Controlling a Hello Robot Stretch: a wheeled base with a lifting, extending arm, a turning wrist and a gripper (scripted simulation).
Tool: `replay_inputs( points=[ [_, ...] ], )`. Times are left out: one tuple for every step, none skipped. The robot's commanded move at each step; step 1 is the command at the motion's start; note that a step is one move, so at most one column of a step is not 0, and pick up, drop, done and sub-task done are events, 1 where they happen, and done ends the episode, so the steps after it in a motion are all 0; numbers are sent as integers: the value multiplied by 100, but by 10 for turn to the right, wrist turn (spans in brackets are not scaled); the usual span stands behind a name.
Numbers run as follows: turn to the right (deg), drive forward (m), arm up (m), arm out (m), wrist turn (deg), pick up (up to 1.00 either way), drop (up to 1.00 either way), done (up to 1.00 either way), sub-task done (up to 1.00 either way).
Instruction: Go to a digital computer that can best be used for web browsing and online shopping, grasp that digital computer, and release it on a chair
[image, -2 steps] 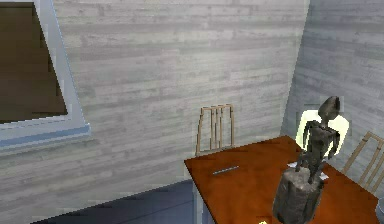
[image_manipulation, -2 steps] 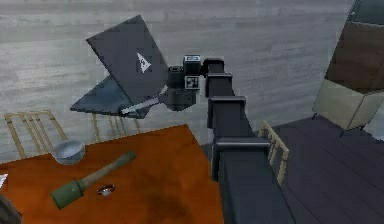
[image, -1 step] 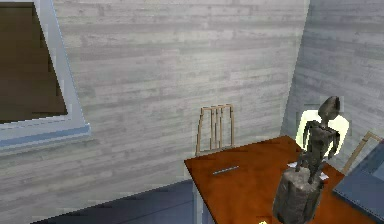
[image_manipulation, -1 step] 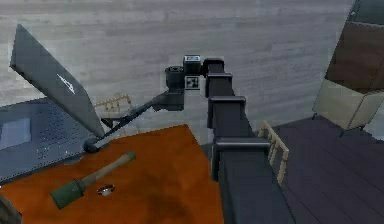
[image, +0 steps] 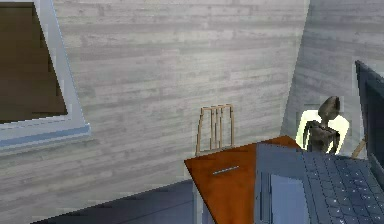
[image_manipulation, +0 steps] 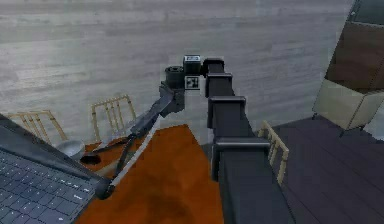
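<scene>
A dark grey laptop (image: 310, 188) lies open on an orange-brown table (image: 222, 158) at the forward view's lower right, its screen (image: 372, 100) standing at the right edge. In the arm side view the laptop's keyboard (image_manipulation: 38, 182) fills the lower left corner. The dark arm (image_manipulation: 238, 150) rises from the bottom edge, and the gripper (image_manipulation: 108, 182) reaches down and left, its thin fingers (image_manipulation: 140, 135) ending at the laptop's near corner on the table (image_manipulation: 170, 175). I cannot tell whether it holds anything. A pale wooden chair (image_manipulation: 112, 116) stands behind the table.
A second chair (image_manipulation: 40, 125) stands left of the first, a third (image_manipulation: 276, 152) right of the arm. The forward view has a chair back (image: 215, 128) against the plank wall, a thin dark statue (image: 322, 125), and a window (image: 35, 75) at left. A dark cabinet (image_manipulation: 362, 50) stands at far right.
</scene>
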Motion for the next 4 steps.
replay_inputs(
  points=[
    [0,0,0,-30,0,0,0,0,0],
    [450,0,0,0,0,0,0,0,0],
    [450,0,0,0,0,0,0,0,0],
    [450,0,0,0,0,0,0,0,0]
  ],
)
